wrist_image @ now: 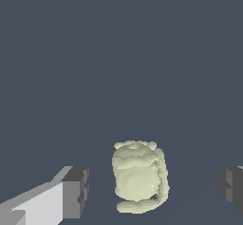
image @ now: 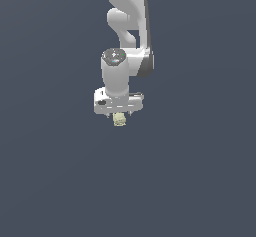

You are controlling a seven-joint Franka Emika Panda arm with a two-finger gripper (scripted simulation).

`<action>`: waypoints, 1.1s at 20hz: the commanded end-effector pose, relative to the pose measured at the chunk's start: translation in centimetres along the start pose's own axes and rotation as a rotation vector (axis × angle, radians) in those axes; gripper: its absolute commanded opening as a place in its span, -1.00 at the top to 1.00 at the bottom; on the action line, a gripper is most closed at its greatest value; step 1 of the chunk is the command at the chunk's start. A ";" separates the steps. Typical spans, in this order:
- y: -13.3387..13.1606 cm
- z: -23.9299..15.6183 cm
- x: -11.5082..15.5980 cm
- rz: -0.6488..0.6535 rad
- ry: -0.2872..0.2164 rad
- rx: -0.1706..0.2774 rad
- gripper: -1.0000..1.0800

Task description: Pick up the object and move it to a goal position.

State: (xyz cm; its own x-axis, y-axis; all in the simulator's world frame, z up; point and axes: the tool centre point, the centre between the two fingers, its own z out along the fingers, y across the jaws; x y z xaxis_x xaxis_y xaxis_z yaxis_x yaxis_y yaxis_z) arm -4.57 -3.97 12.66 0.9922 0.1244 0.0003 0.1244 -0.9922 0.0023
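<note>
The object (wrist_image: 138,177) is a small pale yellowish-cream lumpy chunk lying on the dark grey floor. In the wrist view it sits between my two dark finger pads (wrist_image: 76,192), with a gap on each side, nearer one pad than the other. My gripper (wrist_image: 152,191) is open and touches nothing. In the exterior view the object (image: 119,119) pokes out just below the white gripper (image: 119,114), which hangs straight down over it; the fingertips are mostly hidden by the hand.
The white arm (image: 127,26) rises from the gripper toward the top of the exterior view. The flat dark grey floor (image: 200,171) spreads all around.
</note>
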 end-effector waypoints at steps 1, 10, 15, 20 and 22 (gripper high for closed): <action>0.1 1.2 -1.3 -0.031 0.000 0.001 -0.92; 0.2 3.5 -4.0 -0.092 0.000 0.002 -0.92; 0.2 3.6 -4.1 -0.093 -0.001 0.002 -0.92; 0.2 4.7 -4.2 -0.093 -0.001 0.002 -0.92; 0.2 5.5 -4.2 -0.094 -0.001 0.002 -0.92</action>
State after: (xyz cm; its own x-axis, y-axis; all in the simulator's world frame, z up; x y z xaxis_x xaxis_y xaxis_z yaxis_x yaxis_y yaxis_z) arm -8.67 -4.68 7.77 0.9763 0.2165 0.0002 0.2165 -0.9763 0.0001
